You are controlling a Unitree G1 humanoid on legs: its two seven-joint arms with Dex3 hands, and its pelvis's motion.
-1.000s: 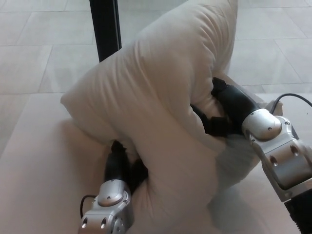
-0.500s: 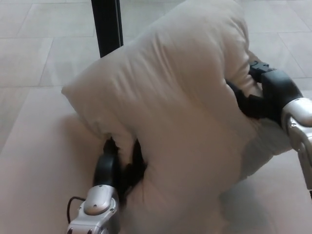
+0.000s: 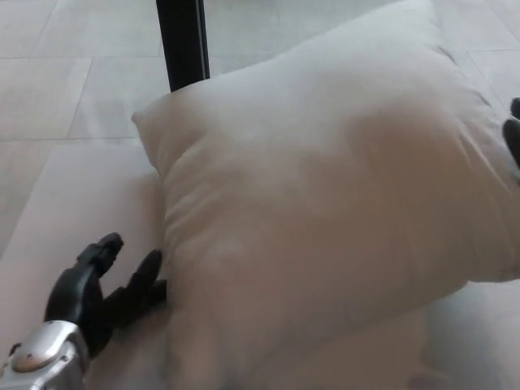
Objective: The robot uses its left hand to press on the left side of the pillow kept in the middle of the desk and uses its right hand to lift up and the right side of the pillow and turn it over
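Pale desk (image 3: 73, 211) fills the near field; beyond it, at 12 o'clock, grey floor tiles (image 3: 81, 89) and a black post (image 3: 183, 41).

Near, at 7 o'clock: our left hand (image 3: 101, 284) hovers over the desk with its fingers (image 3: 97, 252) spread and nothing in them, released, just beside the pillow's left edge. We cannot tell whether a fingertip touches the fabric.

Centre to 3 o'clock: the pillow (image 3: 325, 211) covers most of the view, broad face toward us and tilted, its lower edge on the desk, one corner toward 10 o'clock and another up at 1 o'clock.

Far right edge, 3 o'clock: only a sliver of our right hand (image 3: 513, 134) shows behind the pillow's right side. We cannot tell whether it grips or is loose.

Risks, as we judge them: with no left-hand pressure on it, the pillow may slide toward 9 o'clock or flop back the way it came instead of settling flat. If the right hand holds fabric, pulling away could drag the pillow toward 3 o'clock, off centre.

Against half a second earlier: the left hand was tucked under the folded pillow and is now out and open. The pillow was bunched and upright and has opened into a wide face. The right hand has slid almost out of frame.
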